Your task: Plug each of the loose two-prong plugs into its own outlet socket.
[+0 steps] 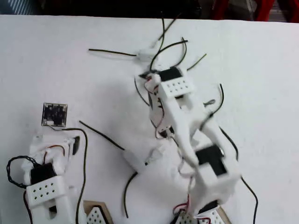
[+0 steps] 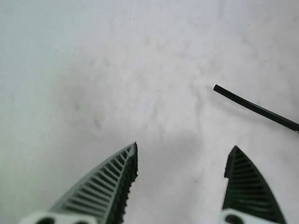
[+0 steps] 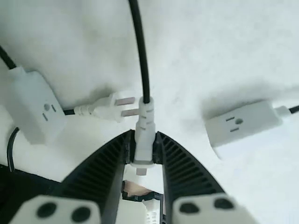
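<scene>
Plug one [image 3: 141, 126] sits clamped between the ribbed fingers [image 3: 110, 161] of my right pincer [image 3: 143, 136]. It is lined up along them, and its black cord [image 3: 138, 51] runs straight on ahead of the tips. Just past the tips and off to one side lies the second plug [image 3: 100, 111], flat on the table [image 3: 224, 42]. Its two prongs [image 3: 125, 101] are aimed at the neck of the one I hold and almost touch it. Right behind that plug's tail is a socket block [image 3: 30, 105]. On the opposite side of my tips, farther off, rests the other socket block [image 3: 240, 123], face up, with two slots and a round hole. White tabletop spreads between the two blocks, crossed by my cord.

My left pincer [image 2: 185, 147] hangs over the white surface with its fingers parted wide. A loose cord end [image 2: 254, 108] lies ahead of the tips, nearer one finger than the other and apart from both.

From above, my right arm [image 1: 180, 116] stretches over the middle of the table among scattered black cords. It stops short of the far edge [image 1: 70, 17], where the white top meets a dark strip. My left arm [image 1: 44, 182] is at the near edge, and a small dark square board [image 1: 54, 114] sits just ahead of it. The board's markings are too small for me to read.
</scene>
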`<state>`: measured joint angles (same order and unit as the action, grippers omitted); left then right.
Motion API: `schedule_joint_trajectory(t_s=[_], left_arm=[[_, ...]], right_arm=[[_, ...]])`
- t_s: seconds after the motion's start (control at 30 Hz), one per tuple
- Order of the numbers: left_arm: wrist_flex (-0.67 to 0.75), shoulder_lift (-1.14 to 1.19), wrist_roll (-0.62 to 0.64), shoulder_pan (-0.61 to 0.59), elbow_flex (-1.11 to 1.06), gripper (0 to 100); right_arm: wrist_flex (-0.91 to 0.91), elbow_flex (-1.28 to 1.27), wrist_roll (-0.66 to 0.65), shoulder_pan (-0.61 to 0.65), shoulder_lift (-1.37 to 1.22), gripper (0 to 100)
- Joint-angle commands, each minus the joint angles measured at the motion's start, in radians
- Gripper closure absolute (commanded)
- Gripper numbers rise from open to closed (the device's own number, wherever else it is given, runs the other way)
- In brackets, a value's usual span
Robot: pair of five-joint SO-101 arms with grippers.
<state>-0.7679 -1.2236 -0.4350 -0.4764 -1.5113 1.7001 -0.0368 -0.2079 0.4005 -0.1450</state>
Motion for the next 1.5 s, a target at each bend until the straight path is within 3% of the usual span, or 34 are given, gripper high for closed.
schedule_joint_trajectory(t_s=[0.0,0.23,0.5,0.73,0.93,1.17,1.47], left_arm=[[0.025,-0.016,0.002,-0.002,0.003,70],[0.025,-0.016,0.006,-0.002,0.003,70],[0.052,-0.018,0.014,0.028,0.012,70],[0.078,-0.018,0.229,0.15,0.137,70],[0.064,-0.018,0.322,0.329,0.281,70],[-0.025,-0.018,0.327,0.581,0.413,70],[-0.071,-0.018,0.324,0.756,0.44,70]], right_arm=[[0.012,-0.066,-0.002,0.039,0.271,98.1],[-0.168,-0.256,0.089,0.102,0.585,98.1],[-0.559,-0.582,0.216,0.203,0.839,98.1],[-0.903,-0.873,0.264,0.213,1.027,98.1],[-0.974,-1.043,0.267,0.325,1.214,98.1],[-0.977,-1.117,0.265,0.364,1.326,98.1],[-0.972,-1.131,0.264,0.39,1.334,98.1]])
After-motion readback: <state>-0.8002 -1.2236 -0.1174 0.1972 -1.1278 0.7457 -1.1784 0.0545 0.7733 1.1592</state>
